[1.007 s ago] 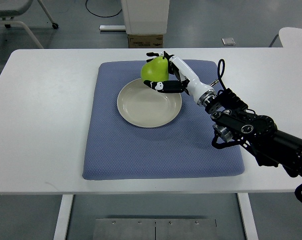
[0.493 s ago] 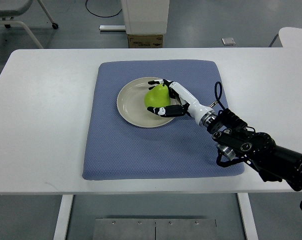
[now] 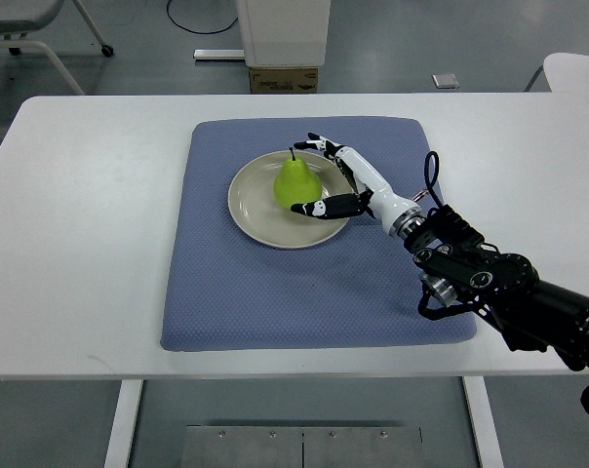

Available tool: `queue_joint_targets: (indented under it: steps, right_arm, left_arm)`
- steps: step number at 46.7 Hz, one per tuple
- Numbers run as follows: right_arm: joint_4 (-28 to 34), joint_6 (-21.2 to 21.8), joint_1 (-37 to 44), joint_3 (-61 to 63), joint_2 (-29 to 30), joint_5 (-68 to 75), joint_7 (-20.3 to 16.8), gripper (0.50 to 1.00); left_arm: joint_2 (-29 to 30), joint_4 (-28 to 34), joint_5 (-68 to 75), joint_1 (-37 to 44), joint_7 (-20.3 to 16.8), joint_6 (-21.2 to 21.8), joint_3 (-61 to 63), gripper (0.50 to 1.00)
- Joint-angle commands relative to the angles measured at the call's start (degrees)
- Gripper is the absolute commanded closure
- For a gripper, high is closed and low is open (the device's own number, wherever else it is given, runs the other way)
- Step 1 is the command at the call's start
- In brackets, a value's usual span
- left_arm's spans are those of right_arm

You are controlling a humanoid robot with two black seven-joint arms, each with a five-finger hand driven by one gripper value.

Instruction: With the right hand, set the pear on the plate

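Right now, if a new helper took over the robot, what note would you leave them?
Right hand: fingers spread open beside the pear, apparently no longer gripping it.
Left hand: not in view.
The pear stands upright on the plate, stem up. The plate sits on the blue mat.
Done: the pear is on the plate.
Left: pull the right hand away, probably slowly, so it does not knock the pear over.

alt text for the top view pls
A green pear stands upright on a cream plate on a blue mat, with the right robot hand open beside it, fingers spread. White table underneath.
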Motion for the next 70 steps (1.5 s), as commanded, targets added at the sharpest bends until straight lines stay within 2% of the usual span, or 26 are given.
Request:
queue_joint_targets:
  steps: [1, 22, 40, 50, 70]
  right_arm:
    - [0.0, 0.01, -0.23, -0.1, 0.0, -0.02, 0.0, 0.5]
    - [-0.27, 0.09, 0.21, 1.31, 0.0, 0.07, 0.0, 0.5]
    - [-0.53, 1.06, -1.99, 13.08, -4.04, 0.77, 0.0, 0.5]
    - [-1.14, 1.24, -3.57, 21.87, -4.22, 4.11, -0.11, 0.5]
    - [-3.08, 1.15, -7.44, 41.03, -2.28, 5.08, -9.68, 0.5]
  left_arm:
    - [0.0, -0.08, 0.0, 0.0, 0.0, 0.0, -0.03, 0.5]
    - [0.0, 0.0, 0.0, 0.0, 0.0, 0.0, -0.03, 0.5]
    - [0.0, 0.0, 0.09, 0.0, 0.0, 0.0, -0.03, 0.5]
    - [0.0, 0.0, 0.0, 0.0, 0.0, 0.0, -0.03, 0.5]
    - [0.0, 0.0, 0.0, 0.0, 0.0, 0.0, -0.03, 0.5]
